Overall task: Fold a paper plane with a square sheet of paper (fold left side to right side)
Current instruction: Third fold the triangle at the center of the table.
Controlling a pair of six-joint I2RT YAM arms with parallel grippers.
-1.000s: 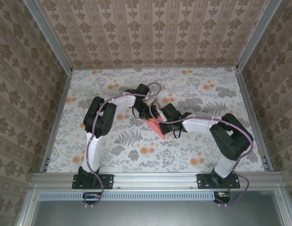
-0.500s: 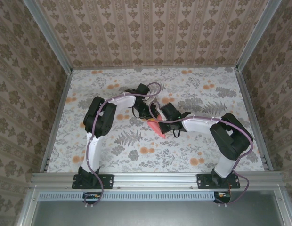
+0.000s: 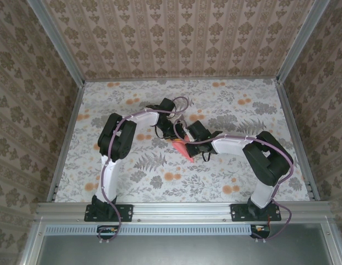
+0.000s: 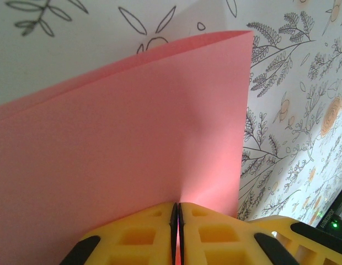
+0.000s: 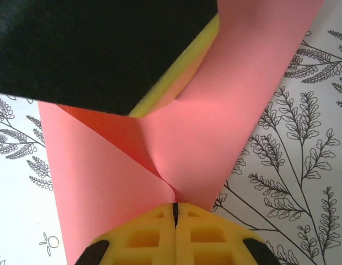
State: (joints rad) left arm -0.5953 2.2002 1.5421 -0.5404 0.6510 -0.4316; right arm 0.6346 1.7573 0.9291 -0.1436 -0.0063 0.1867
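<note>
The square sheet of paper (image 3: 185,149) is salmon pink and held off the flowered table between both arms at mid-table. My left gripper (image 3: 175,134) is shut on it: in the left wrist view the yellow fingertips (image 4: 154,221) meet at the left gripper (image 4: 177,207), pinching the sheet (image 4: 132,127), which stands up as a doubled layer. My right gripper (image 5: 175,208) is shut on a pinched bend of the sheet (image 5: 226,110), whose flaps spread out above it. The left arm's yellow finger (image 5: 182,77) reaches in just beyond. There is no paper plane in view.
The table (image 3: 132,171) has a grey-and-orange floral cloth. Patterned walls and metal rails (image 3: 69,138) close it in on the left, right and back. Both arm bases (image 3: 107,210) stand at the near edge. Cables loop over the grippers.
The right arm's elbow has shifted slightly to the left. The paper and both grips look the same.
</note>
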